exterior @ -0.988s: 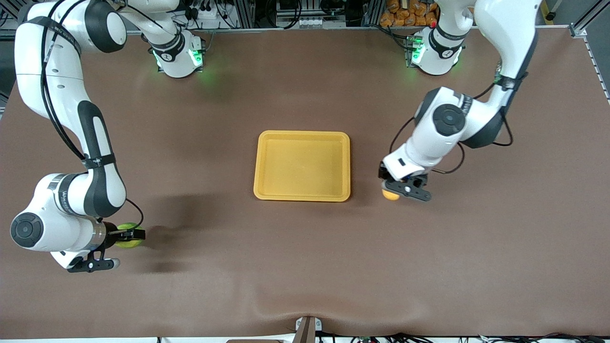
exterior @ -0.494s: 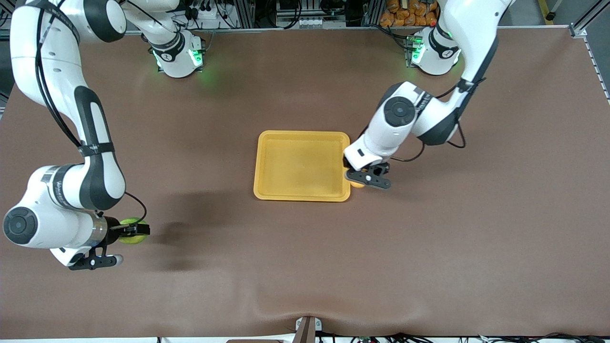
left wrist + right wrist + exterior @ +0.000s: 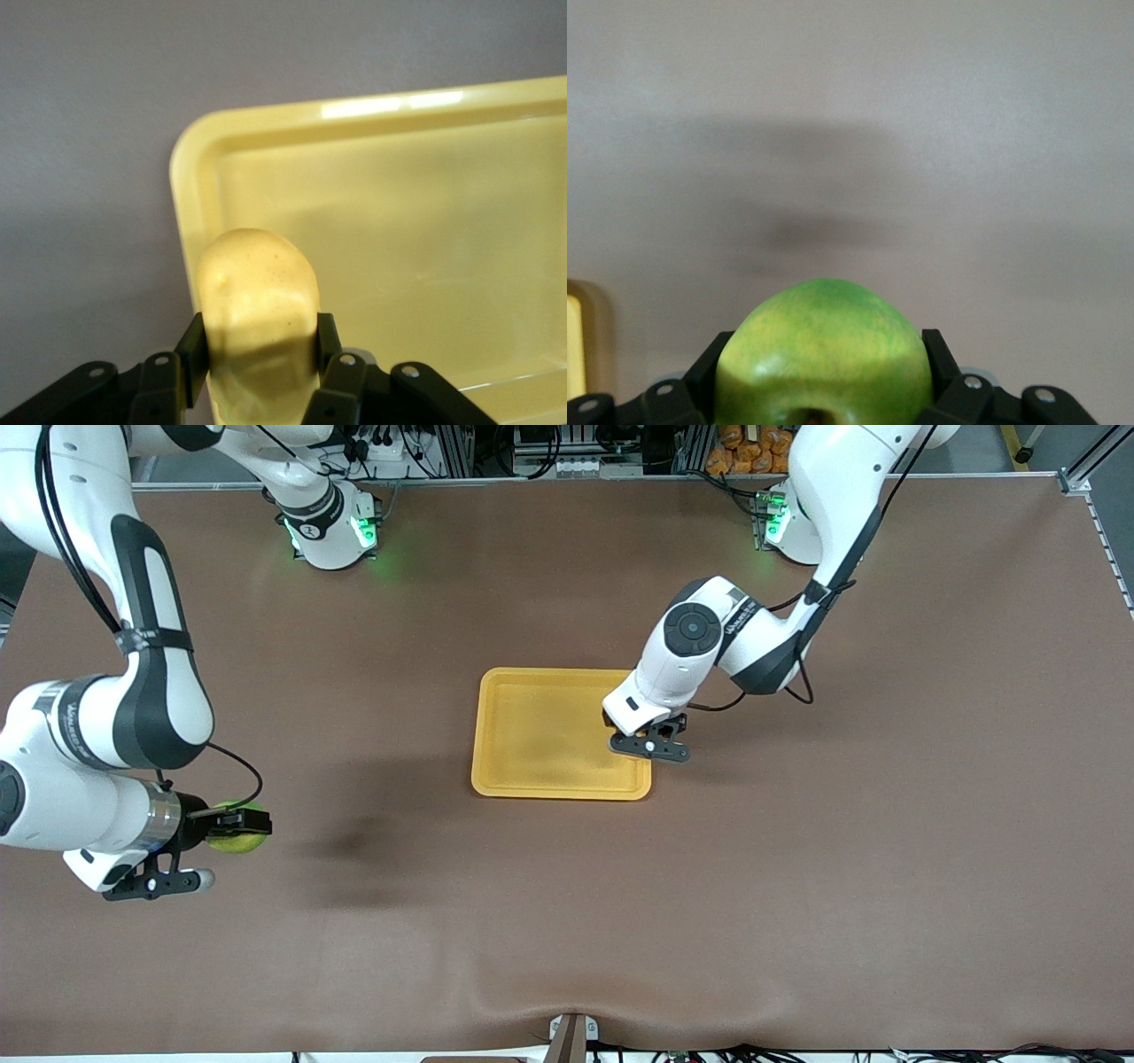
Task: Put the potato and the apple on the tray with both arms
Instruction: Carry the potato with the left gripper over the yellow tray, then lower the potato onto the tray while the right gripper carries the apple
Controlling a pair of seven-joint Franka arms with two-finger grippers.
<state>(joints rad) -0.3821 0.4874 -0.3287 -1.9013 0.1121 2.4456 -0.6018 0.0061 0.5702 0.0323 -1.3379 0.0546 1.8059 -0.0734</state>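
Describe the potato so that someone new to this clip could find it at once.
Start at the yellow-orange tray in the middle of the brown table. Over the tray's end nearest the left arm hangs the left tool, shut on the potato. It is oblong, pale yellow and speckled, unlike the round green apple held by the right tool over bare table.

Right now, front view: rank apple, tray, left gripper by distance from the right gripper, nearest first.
1. apple: clamped between the right gripper's fingers, above the table at the right arm's end.
2. tray: mid-table, toward the left arm from there.
3. left gripper: over the tray's edge toward the left arm, gripping the potato.
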